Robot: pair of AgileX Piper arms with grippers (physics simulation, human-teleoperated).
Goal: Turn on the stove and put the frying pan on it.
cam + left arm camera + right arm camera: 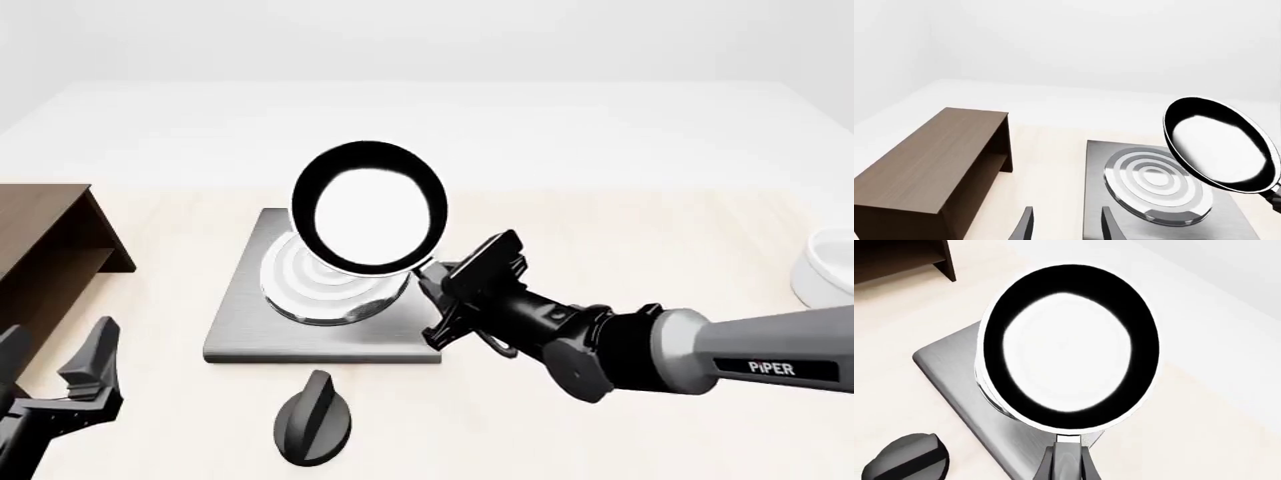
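The right gripper [430, 283] is clamped on the handle of the pan [370, 207], holding it tilted in the air above the stove [247, 320], over the ring burner [327, 290]. The pan is round and black, its inside a glossy pale sheen, with nothing in it. The knob [314, 418] lies just in front of the plate. The left gripper [60, 375] hangs open, holding nothing, near the shelf [40, 240]. A white bowl [827, 268] sits at the far right; its inside cannot be seen.

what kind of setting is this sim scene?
Probably a mock kitchen tabletop, simulator-rendered: a flat brushed-grey metal stove plate with a silver ring burner, a black oval knob in front of it, and a round black frying pan held by the right gripper.
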